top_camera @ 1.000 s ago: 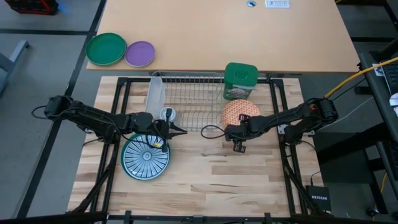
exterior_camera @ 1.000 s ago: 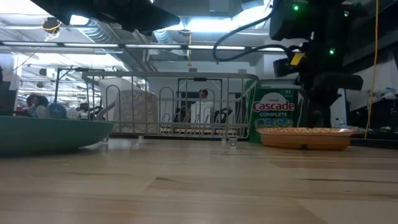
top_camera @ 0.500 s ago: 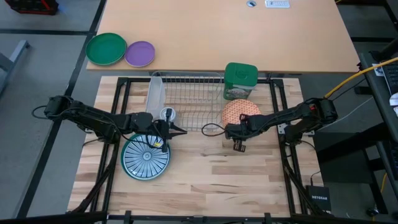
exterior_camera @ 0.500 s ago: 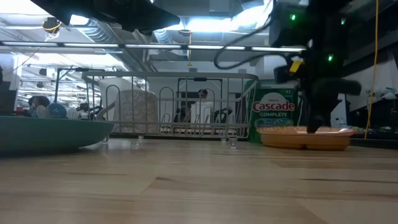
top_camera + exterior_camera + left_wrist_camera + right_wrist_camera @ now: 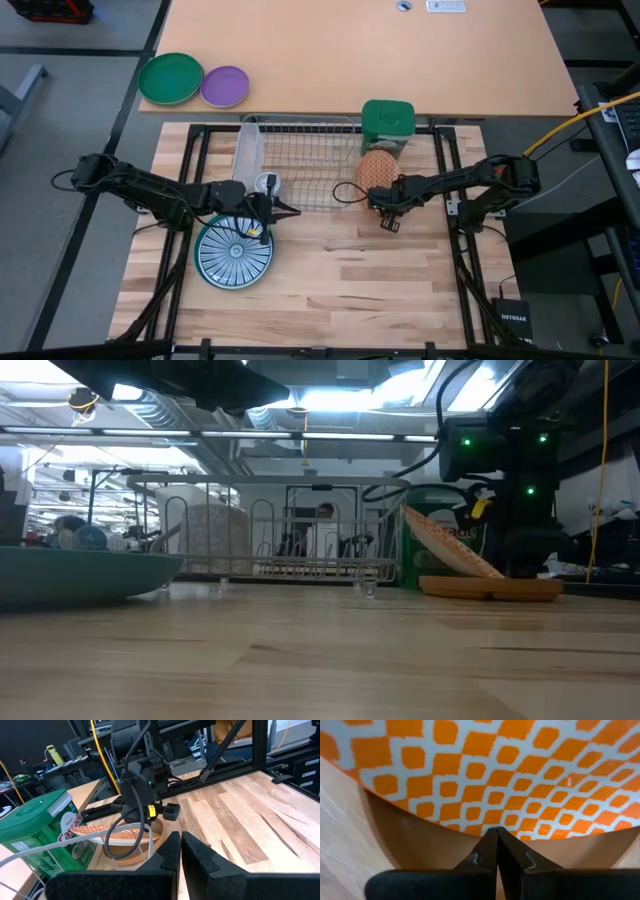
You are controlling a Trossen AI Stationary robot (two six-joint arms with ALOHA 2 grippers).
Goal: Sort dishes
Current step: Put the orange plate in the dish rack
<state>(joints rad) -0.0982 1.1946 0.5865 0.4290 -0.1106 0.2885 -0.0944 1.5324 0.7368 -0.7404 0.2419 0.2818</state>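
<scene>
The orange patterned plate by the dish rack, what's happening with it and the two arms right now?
The right gripper, shut on the rim of the orange patterned plate, has that plate tipped up on edge off a brown plate lying flat beside the dish rack. The left gripper, shut and empty, waits over the table next to the teal-and-white striped plate.

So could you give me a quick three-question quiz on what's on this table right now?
1. True or false: the orange-and-white patterned round plate lies flat.
2. Which lies closest to the left gripper? A: the teal-and-white striped round plate. B: the small purple plate. C: the green plastic tub.
3. Fill in: the right gripper, at the orange plate's edge, has its fingers ___ (open or shut).

Key: 1 false, it is tilted up on one side; 2 A; 3 shut.
</scene>
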